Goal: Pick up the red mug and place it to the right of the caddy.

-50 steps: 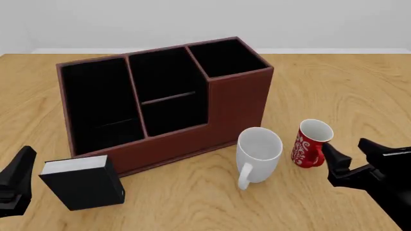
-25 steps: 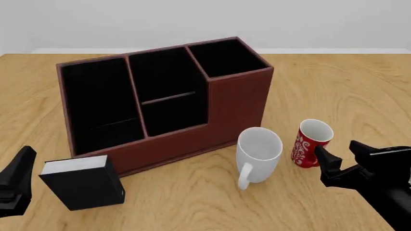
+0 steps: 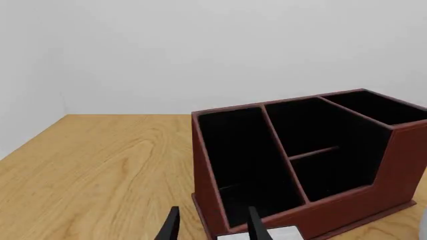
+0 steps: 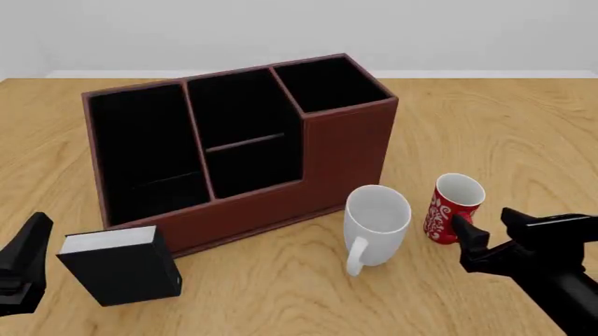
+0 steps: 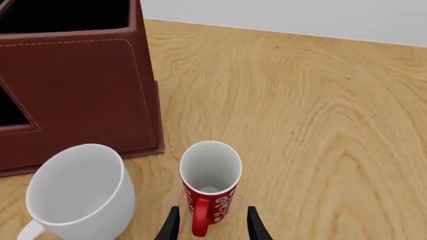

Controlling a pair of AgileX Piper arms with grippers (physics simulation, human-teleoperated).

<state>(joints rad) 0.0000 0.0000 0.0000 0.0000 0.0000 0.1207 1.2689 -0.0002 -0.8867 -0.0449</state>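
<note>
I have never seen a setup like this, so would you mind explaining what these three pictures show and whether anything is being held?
These are simulator renders of two robot arms at a wooden table. The front view looks over both arms; each wrist view looks along one arm's fingers. On the table stand a reddish-brown caddy, a white mug, a red mug and a small black box. The right tool is open, its fingers straddling the red mug's handle without gripping it. The left tool is open near the black box, holding nothing.
</note>
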